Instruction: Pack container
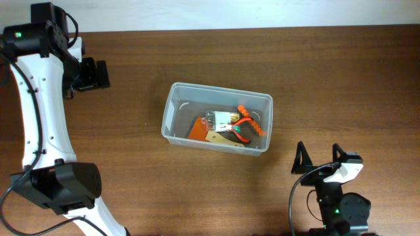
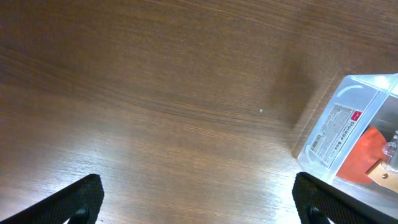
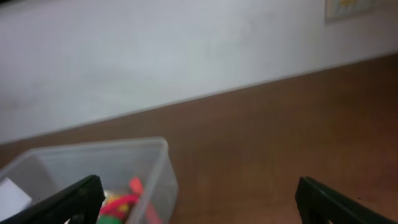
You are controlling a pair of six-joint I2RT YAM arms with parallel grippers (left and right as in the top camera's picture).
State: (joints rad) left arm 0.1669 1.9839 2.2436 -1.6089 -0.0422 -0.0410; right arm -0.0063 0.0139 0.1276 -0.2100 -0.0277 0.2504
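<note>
Risk notes, nearest first. Right gripper sits at the near edge of the dark brown wooden table, fingers spread wide, holding nothing, near the near-right corner of the clear, shallow rectangular plastic container. If it drives forward at this height, I'd expect the fingers to clear the rim. The bin looks light and the wood smooth, so if hit it would likely skid or rotate rather than resist. The container is mid-table, long axis roughly left-right, and already loaded. A small pair of orange-handled pliers, a clear packet with pale contents, a flat orange piece and a flat tan piece are bunched toward its right end. Reaching in from that side could snag the pliers handles and drag the pile or tip the bin. The transparent walls also make the edge hard to judge. I see no loose items outside the bin in these views, so what's left to pack is unclear. Farthest is the left gripper at the far-left, well apart from the bin, fingers also wide apart and empty. A low sweep rightward would hit the short wall carrying the white label. If both arms go in together they could collide over the bin.
</note>
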